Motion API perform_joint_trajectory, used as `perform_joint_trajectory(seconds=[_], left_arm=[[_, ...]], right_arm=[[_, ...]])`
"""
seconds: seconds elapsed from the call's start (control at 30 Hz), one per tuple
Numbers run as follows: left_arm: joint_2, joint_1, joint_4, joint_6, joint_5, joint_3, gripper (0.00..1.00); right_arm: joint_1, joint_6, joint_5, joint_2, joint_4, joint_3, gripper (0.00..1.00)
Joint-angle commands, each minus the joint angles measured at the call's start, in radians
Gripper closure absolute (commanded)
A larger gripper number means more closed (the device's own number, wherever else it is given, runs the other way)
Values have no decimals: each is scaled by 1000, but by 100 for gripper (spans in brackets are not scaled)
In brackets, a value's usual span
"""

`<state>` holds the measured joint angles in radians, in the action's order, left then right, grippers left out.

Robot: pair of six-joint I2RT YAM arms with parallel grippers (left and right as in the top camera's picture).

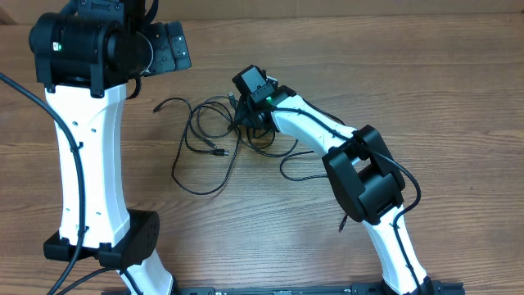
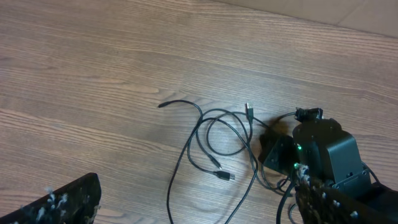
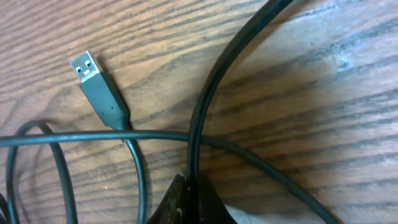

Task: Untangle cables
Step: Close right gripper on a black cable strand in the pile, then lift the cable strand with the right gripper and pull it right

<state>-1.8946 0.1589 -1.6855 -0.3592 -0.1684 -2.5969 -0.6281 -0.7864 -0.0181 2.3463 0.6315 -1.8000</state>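
Right wrist shows the right claw (image 3: 188,196) shut on one of the cables (image 3: 194,135), left claw (image 1: 170,47) wide open and empty; a hard pull could tighten the tangle.

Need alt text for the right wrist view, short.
Close-up of the right gripper shut on a thin black cable that curves up to the top edge. A second cable crosses it flat on the wooden table, and a silver-tipped USB plug lies at upper left.

The right claw (image 1: 244,115) sits low among the tangled black cables (image 1: 216,151).
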Motion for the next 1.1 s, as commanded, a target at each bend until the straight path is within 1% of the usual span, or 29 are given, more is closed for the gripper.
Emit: perform_joint_trajectory(seconds=[0.0,0.2,0.37,0.5,0.6,0.87,1.07], left_arm=[[4,-2,-4,23,10,3,0],[4,-2,-4,23,24,3,0],[4,-2,-4,23,26,3,0],[4,-2,-4,23,32,3,0],[4,-2,-4,23,47,3,0],[4,-2,-4,19,65,3,0],[4,5,-4,23,66,3,1]], right_arm=[[1,67,-14,15,47,-38,96],[3,171,-32,-19,132,-149,96],[3,197,-104,-39,220,-271,96],[3,274,-113,-41,253,-362,96],[3,288,-139,-45,277,-415,96],[-1,323,-258,-125,287,-486,96],[-3,324,-260,-196,236,-486,96]])
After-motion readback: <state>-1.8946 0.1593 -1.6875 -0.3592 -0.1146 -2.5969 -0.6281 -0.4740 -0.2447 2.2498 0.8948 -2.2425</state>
